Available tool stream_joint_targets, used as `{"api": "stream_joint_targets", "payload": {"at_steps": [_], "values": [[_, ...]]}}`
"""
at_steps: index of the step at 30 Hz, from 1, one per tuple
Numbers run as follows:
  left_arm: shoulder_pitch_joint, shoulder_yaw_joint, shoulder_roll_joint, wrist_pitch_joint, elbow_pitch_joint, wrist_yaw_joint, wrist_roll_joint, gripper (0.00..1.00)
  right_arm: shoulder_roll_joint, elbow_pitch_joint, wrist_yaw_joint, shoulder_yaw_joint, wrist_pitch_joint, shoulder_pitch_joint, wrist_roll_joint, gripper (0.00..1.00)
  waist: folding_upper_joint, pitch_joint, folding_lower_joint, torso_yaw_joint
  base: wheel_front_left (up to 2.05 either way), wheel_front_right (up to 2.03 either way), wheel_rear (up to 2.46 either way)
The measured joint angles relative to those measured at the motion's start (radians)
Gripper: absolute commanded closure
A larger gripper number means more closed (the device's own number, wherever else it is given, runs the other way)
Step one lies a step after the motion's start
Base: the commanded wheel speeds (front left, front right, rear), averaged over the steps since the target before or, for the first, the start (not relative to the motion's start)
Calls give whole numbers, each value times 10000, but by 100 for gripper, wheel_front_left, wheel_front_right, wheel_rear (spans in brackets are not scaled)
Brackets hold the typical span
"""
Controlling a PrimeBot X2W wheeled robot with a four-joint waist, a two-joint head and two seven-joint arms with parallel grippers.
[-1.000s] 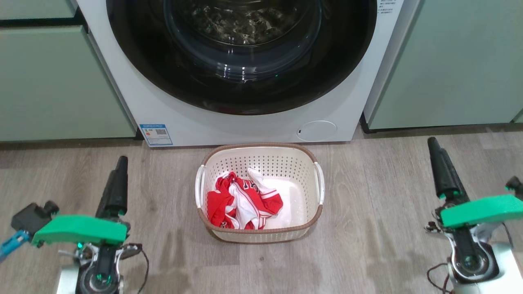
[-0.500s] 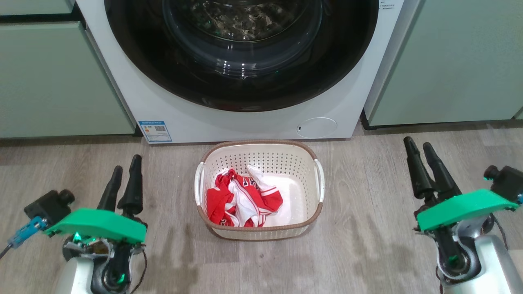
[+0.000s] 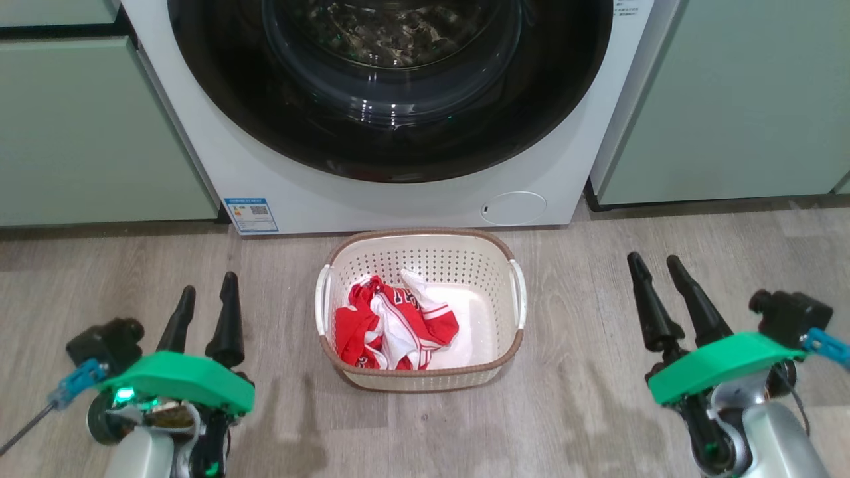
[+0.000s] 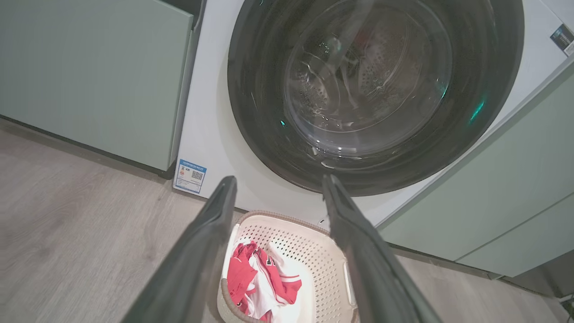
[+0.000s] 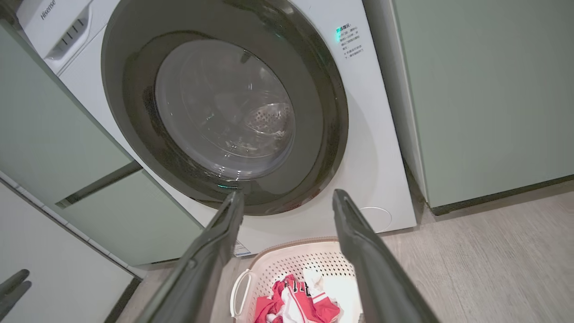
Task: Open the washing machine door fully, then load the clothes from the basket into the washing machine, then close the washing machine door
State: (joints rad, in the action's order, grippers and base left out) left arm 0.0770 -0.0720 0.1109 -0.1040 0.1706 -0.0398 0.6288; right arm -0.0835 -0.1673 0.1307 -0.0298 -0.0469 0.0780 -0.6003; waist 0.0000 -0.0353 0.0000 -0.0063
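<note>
The white washing machine (image 3: 398, 199) stands ahead, and its door (image 3: 392, 156), a glossy black ring around clear glass, is closed. On the floor just in front sits the cream basket (image 3: 425, 234) with red and white clothes (image 3: 392, 325) bunched in its left half. My left gripper (image 3: 209, 283) is open and empty, left of the basket. My right gripper (image 3: 653, 257) is open and empty on the other side. The left wrist view looks between the left gripper (image 4: 279, 178) fingers at the door (image 4: 269, 134) and clothes (image 4: 255, 278). The right gripper (image 5: 288, 193) frames the door (image 5: 323, 112) and basket (image 5: 287, 260).
Pale green cabinets (image 3: 86, 133) (image 3: 730, 99) flank the machine on both sides. A blue sticker (image 3: 251, 214) and a round flap (image 3: 513, 208) sit low on its front. Wood-look floor (image 3: 597, 372) lies open around the basket.
Both wrists have turned, so each gripper now shows two spread fingers instead of one. Both grippers have drifted inward toward the basket and lower in the head view. Basket and clothes have not moved.
</note>
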Motion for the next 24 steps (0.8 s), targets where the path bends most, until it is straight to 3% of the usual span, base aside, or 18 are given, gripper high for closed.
{"api": "stream_joint_targets", "payload": {"at_steps": [11, 24], "values": [[-176, -247, 151, -311, -98, -351, -1313, 0, 142, -38, 0, 127, -291, -119, 1534, 0, 0, 50, 0, 4, 0, 0, 0], [-174, -454, 215, -662, -228, -370, -2378, 0, 217, 19, 2, 238, -577, -106, 3016, 0, 0, -99, 0, -8, 0, 0, 0]]}}
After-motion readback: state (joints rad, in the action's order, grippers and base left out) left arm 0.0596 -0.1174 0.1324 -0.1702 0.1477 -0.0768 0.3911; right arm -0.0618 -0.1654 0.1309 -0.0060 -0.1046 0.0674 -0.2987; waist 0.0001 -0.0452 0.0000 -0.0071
